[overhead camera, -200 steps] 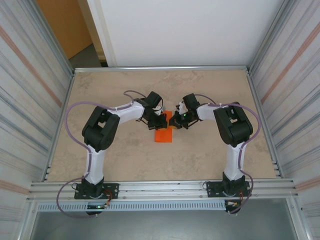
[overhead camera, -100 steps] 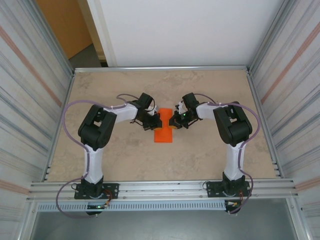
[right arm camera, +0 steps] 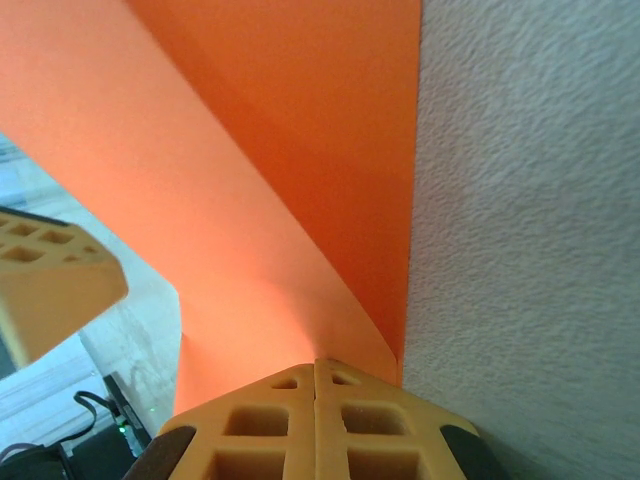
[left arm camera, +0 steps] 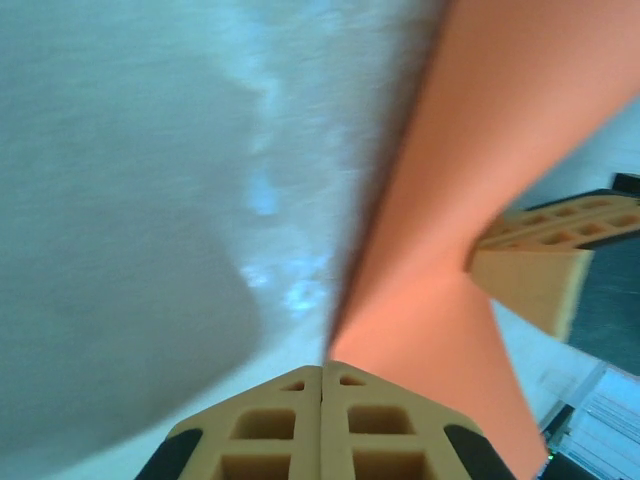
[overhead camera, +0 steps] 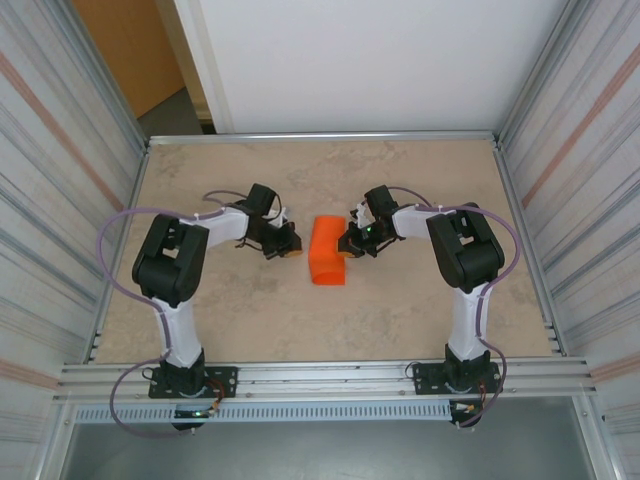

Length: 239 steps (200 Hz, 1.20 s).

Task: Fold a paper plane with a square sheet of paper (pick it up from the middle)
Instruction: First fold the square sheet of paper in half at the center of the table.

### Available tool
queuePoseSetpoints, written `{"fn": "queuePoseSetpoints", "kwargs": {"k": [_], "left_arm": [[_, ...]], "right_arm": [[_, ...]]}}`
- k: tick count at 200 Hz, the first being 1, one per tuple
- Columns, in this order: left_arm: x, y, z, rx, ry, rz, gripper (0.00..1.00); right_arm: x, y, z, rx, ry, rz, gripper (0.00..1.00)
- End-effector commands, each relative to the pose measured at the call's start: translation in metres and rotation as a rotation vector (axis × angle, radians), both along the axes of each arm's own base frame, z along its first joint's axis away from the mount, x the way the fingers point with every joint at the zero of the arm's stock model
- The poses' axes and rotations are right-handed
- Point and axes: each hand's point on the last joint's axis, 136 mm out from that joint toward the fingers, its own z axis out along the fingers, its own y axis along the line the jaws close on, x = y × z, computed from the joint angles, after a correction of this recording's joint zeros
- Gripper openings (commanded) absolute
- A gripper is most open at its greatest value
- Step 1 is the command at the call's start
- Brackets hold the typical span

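The left claw [overhead camera: 291,247] is shut: in its wrist view the two tan fingers [left arm camera: 270,425] meet along a closed seam with nothing between them. It hangs low over the worktop [overhead camera: 420,180], just left of the paper [overhead camera: 326,250]. From above, a narrow strip of bare surface shows between its tips and the paper's left edge. Up close the orange sheet seems to run right down to the tips, so I cannot tell whether they touch.

The right claw [overhead camera: 347,243] is pressed together too, fingers [right arm camera: 260,430] flush with no gap. Its tips sit against the paper's right edge, where the sheet curls over on itself. A darker layer lies flat on the worktop and a lighter one rises over it toward the left. Whether any paper is nipped in the seam (it is thin stuff) cannot be told.

The two claws face each other across the paper. Each wrist view catches one of the other claw's fingers beyond the orange.

The paper lies about the middle of the worktop, well away from all four edges. From above it is a strip running from near to far, bowed up and rounded at its far end, with a straight near edge.

Both arms reach inward from the near edge, elbows out toward the left and right edges.
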Motion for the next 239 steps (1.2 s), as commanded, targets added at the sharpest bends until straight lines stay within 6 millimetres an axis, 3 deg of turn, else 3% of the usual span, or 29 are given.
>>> {"fn": "queuePoseSetpoints", "kwargs": {"k": [1,30,53,110,141,163,188,219,239], "left_arm": [[0.006,-0.039,0.034,-0.121,-0.078,-0.058,0.02],[0.006,-0.069,0.018,-0.133,-0.045,-0.098,0.02],[0.009,-0.069,0.002,-0.118,-0.025,-0.091,0.02],[0.011,-0.01,-0.035,-0.04,0.043,0.0,0.01],[0.019,0.019,-0.031,-0.063,0.055,0.06,0.01],[0.025,0.007,0.002,-0.124,-0.01,0.029,0.01],[0.026,-0.028,0.036,-0.188,-0.093,-0.034,0.02],[0.027,-0.058,0.024,-0.209,-0.057,-0.052,0.02],[0.029,-0.064,0.008,-0.188,-0.013,-0.052,0.02]], "right_arm": [[-0.078,-0.089,-0.115,-0.49,0.286,-0.033,0.0],[-0.077,-0.089,-0.116,-0.489,0.286,-0.034,0.0],[-0.078,-0.089,-0.116,-0.491,0.288,-0.034,0.0],[-0.08,-0.092,-0.117,-0.498,0.295,-0.032,0.0],[-0.079,-0.093,-0.115,-0.496,0.291,-0.033,0.0],[-0.079,-0.093,-0.114,-0.498,0.291,-0.031,0.0],[-0.08,-0.093,-0.114,-0.497,0.295,-0.031,0.0],[-0.081,-0.092,-0.115,-0.492,0.301,-0.033,0.0],[-0.08,-0.092,-0.115,-0.492,0.3,-0.034,0.0]]}}
